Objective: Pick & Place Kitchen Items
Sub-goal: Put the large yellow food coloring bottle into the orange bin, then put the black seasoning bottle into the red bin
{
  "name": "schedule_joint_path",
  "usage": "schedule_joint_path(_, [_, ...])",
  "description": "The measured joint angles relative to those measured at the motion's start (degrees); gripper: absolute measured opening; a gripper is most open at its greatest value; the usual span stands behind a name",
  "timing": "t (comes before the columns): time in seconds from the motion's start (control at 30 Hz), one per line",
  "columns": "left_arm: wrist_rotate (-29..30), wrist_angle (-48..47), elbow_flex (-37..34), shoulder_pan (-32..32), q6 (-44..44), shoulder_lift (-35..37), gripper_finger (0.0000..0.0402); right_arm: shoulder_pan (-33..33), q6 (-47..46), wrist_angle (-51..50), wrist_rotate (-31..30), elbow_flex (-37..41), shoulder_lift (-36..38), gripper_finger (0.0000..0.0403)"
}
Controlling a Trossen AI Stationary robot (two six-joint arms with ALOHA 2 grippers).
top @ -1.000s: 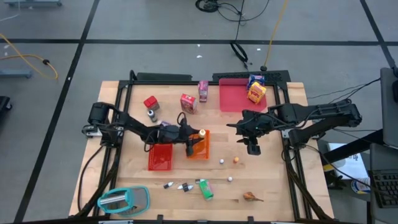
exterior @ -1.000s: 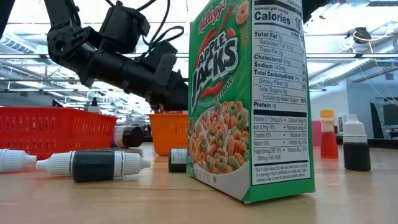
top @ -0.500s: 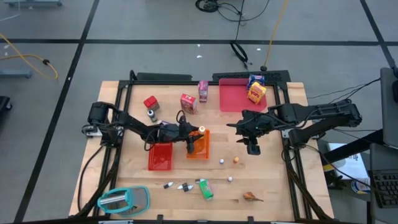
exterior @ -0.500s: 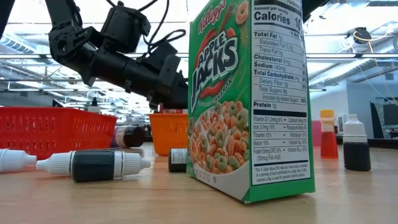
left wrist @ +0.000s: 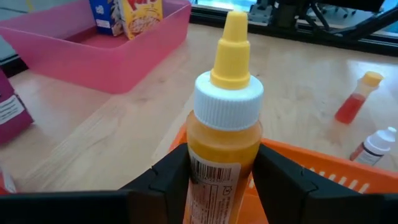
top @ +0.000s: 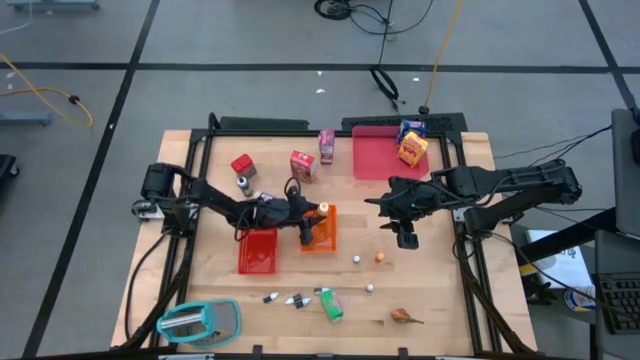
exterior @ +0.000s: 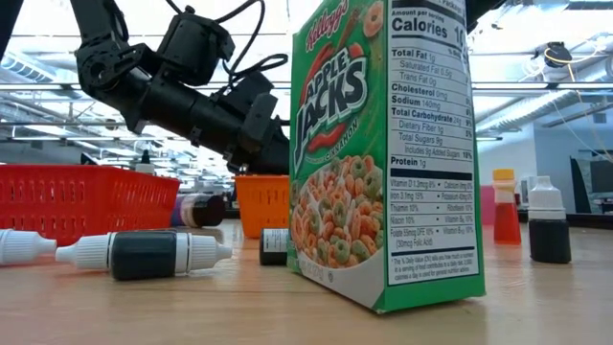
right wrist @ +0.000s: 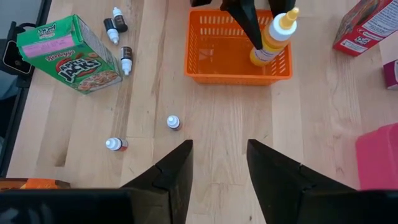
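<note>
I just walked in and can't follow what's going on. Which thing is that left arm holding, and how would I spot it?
Find the orange basket near the middle of the wooden table, beside the red basket. Over it, the left gripper pinches an upright bottle of orange-yellow liquid. Its white collar and pointed yellow cap set it apart from the smaller dropper bottles lying loose on the table.

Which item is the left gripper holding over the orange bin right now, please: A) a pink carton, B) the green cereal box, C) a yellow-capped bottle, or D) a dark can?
C: the left gripper is clamped on the yellow-capped bottle above the orange bin.
</note>
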State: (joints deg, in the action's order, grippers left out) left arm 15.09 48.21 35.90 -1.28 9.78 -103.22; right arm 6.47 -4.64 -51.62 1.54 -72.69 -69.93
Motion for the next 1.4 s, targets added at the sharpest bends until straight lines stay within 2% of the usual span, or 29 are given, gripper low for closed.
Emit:
schedule_joint_path(0.3, [1.5, 0.1, 0.0, 0.1, 0.0, 0.0, 0.0202, 0.0, 0.0, 0.1, 0.0, 0.0, 0.0, 0.0141])
schedule_joint_path(0.67, [1.5, 2.9, 0.1, 0.0, -3.5, 0.4, 0.0203, 0.0, 0.0, 0.1, 0.0, 0.0, 0.0, 0.0141])
schedule_joint_path(0.8, [1.5, -0.1, 0.1, 0.0, -4.8, 3.5, 0.0203, 0.0, 0.0, 0.1, 0.0, 0.0, 0.0, 0.0141])
schedule_joint_path(1.0, [1.5, -13.0, 0.1, 0.0, -6.1, 13.8, 0.0203, 0.0, 0.0, 0.2, 0.0, 0.0, 0.0, 0.0141])
schedule_joint_path(1.23, [1.5, -38.9, 0.1, 0.1, -8.2, 29.1, 0.0202, 0.0, 0.0, 0.2, 0.0, 0.0, 0.0, 0.0141])
schedule_joint_path(1.4, [1.5, -55.6, 0.1, 1.2, -5.8, 38.1, 0.0202, 0.0, 1.0, 0.7, 0.0, 0.0, 0.0, 0.0141])
